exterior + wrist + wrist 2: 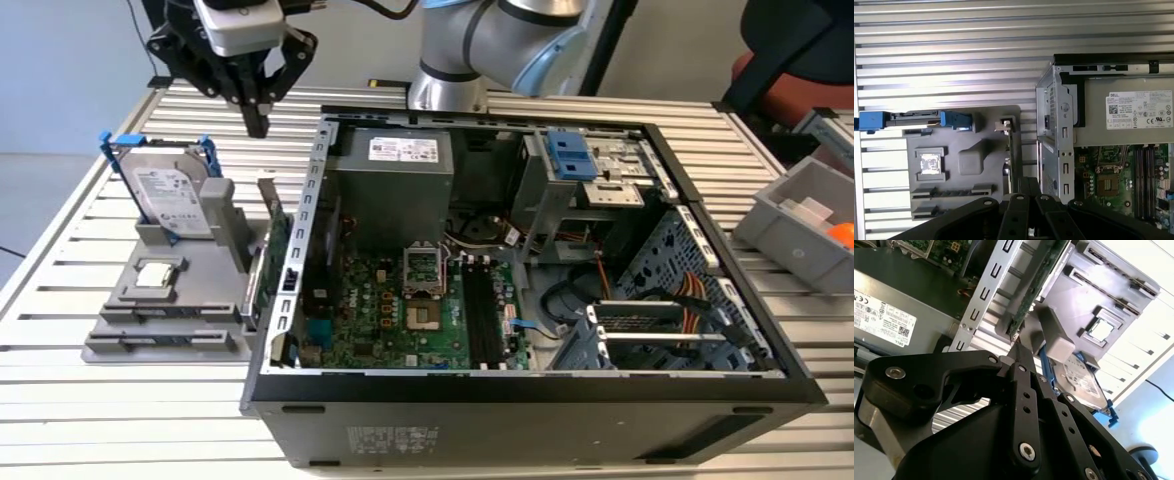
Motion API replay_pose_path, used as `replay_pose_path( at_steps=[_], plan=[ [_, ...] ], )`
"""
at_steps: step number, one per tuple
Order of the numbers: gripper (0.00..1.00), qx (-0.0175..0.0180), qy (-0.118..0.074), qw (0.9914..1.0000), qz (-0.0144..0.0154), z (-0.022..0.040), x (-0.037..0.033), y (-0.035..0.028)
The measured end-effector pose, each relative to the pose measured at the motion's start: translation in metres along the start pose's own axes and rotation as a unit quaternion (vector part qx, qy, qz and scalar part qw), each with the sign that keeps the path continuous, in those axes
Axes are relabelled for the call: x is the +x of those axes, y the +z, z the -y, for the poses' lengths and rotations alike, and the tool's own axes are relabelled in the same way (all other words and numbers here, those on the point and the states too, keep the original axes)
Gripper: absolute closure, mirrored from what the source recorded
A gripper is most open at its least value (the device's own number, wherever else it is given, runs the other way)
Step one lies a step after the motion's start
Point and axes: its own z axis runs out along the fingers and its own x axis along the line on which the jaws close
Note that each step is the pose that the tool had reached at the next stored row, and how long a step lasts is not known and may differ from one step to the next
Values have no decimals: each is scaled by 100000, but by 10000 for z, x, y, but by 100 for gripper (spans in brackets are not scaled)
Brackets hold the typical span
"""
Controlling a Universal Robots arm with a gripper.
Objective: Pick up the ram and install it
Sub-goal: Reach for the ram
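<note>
Exterior view: a slatted metal worktop [134,420] carries three containers.

(a) The grey holder [107,352] keeps a hard drive [174,195] upright in a blue frame, a square silver processor chip [158,275] in a recess, and a green card [276,270] on edge at the side next to the case. The ram [174,342] lies flat in the long slot at the holder's near end.

(b) The open computer case [534,385] contains a green motherboard [387,320], a grey power supply [394,180] and black memory slots [478,315].

(c) A grey bin [787,215] at the exterior view's right holds an orange object [841,235].

The gripper [254,128] hangs above the holder's side next to the case, its fingers pressed together with nothing between them.

First wrist view: looks straight down on the chip [930,163], the card's thin edge [1009,155] and the power supply's label side [1134,112], past the gripper [1026,182].

Second wrist view: looks along the joined fingers [1024,390] toward the card [1036,285], the chip [1100,330] and the drive [1081,380].
</note>
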Motion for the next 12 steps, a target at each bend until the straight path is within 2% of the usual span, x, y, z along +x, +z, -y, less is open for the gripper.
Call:
replay_pose_path(
  at_steps=[12],
  plan=[
    [100,5,-1,100000,-25,10,161,-3]
  ],
)
